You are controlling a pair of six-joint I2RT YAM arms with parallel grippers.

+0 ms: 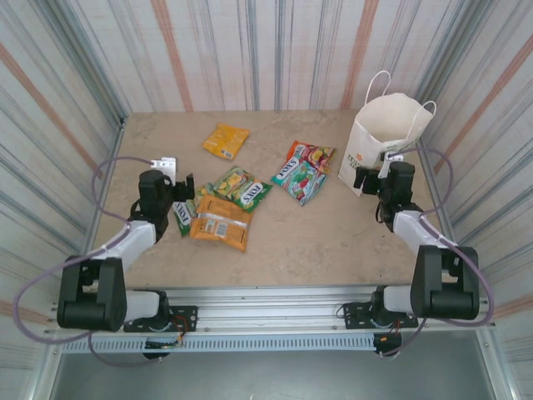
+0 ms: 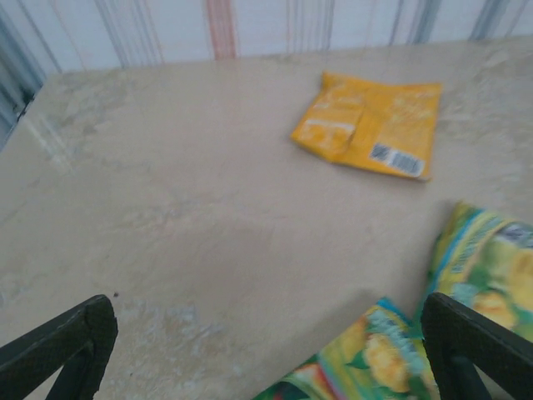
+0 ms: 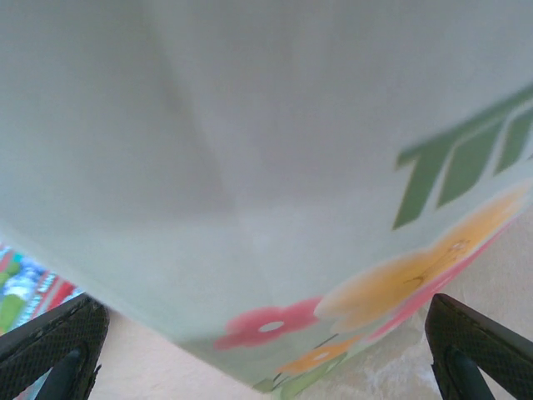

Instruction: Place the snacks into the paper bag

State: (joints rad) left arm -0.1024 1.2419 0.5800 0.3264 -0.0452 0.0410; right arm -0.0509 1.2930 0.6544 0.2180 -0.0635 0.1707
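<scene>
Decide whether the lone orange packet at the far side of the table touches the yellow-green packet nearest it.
Apart. The top external view shows a strip of bare table between the orange packet and the yellow-green packet.

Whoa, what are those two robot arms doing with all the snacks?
They are meant to pack snacks into the white paper bag, but neither one is holding anything. The left gripper is open and empty, low over the table beside the yellow-green packets. The right gripper is open too, very close to the side of the bag. The orange packet and the Fox's bag lie on the table.
</scene>
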